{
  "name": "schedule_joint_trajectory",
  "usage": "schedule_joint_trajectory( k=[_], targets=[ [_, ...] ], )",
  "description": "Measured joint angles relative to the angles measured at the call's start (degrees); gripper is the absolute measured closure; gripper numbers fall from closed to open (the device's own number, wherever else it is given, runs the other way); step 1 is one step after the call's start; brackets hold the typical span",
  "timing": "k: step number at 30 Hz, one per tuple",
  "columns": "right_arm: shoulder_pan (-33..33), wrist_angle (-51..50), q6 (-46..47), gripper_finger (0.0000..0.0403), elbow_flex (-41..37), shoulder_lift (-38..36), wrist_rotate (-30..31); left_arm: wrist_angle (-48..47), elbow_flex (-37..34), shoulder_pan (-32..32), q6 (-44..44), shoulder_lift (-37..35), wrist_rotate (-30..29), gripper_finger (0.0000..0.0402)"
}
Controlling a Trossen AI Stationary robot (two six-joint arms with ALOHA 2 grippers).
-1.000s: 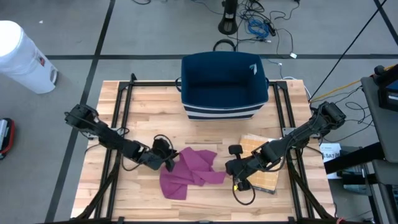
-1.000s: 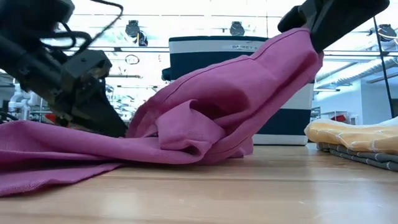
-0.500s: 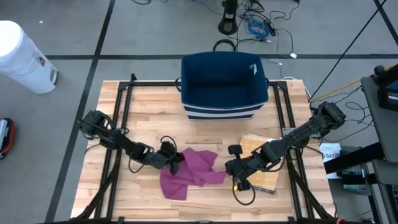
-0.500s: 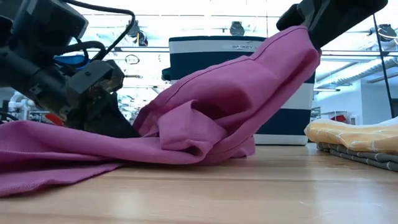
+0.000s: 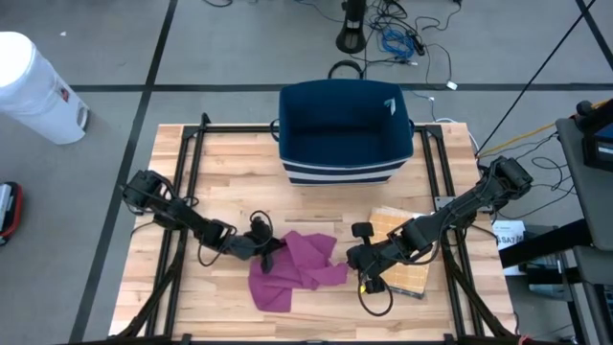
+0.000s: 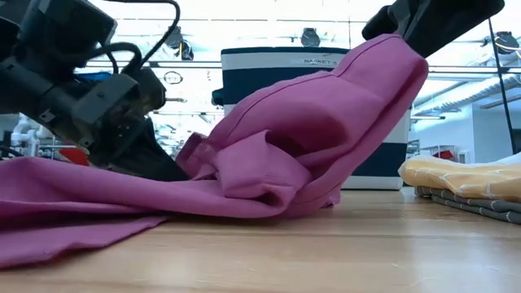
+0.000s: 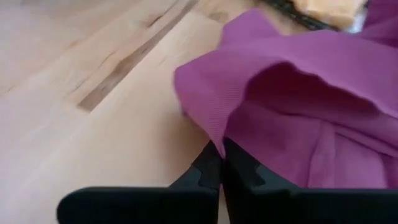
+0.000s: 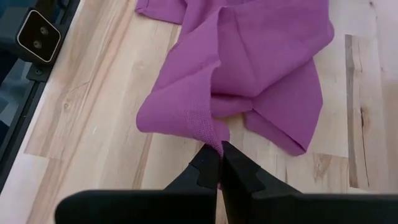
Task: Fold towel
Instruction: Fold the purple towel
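We're at the grasping step: both corners of the magenta towel (image 5: 292, 268) are pinched, and it lies bunched at the table's (image 5: 316, 182) front centre, nowhere near flat. Our left gripper (image 5: 269, 252) sits low on the towel's left edge, fingers clamped shut on the cloth, arm stretched in from the left. Our right gripper (image 5: 355, 259) has its fingers closed on the opposite corner, holding it raised off the wood. Next, we reckon, the two should pull apart and lift to spread the fabric before any fold. Folded cloths (image 5: 402, 259) lie beside it.
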Motion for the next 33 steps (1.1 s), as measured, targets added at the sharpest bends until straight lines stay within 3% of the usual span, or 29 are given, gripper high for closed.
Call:
schedule_joint_trajectory(
  k=[8, 13, 18, 20, 25, 33],
  targets=[
    [0.48, 0.06, -0.21, 0.0403, 0.01, -0.09, -0.28, 5.87, 0.0, -3.65, 15.47, -4.28, 1.09, 0.0399],
    [1.64, 1.16, -0.89, 0.0403, 0.0, -2.51, -1.44, 5.65, 0.0, -7.05, 26.15, -14.1, 5.24, 0.04],
    [2.84, 6.55, -5.27, 0.0403, 0.0, -7.25, -1.61, 3.43, 0.05, -10.04, 33.6, -26.6, 13.34, 0.04],
    [3.28, 7.94, -6.67, 0.0403, 0.02, -9.85, -1.73, -1.9, 0.5, -10.79, 34.15, -32.45, 13.99, 0.0401],
    [4.89, 11.14, -11.84, 0.0403, 0.01, -16.55, -1.7, -26.49, 6.83, -12.37, 33.46, -45.32, 13.9, 0.0401],
    [7.83, 18.01, -23.79, 0.0403, 0.02, -26.96, -1.73, -49.75, 23.6, -15.86, 37.95, -52.14, 13.79, 0.0401]
  ],
)
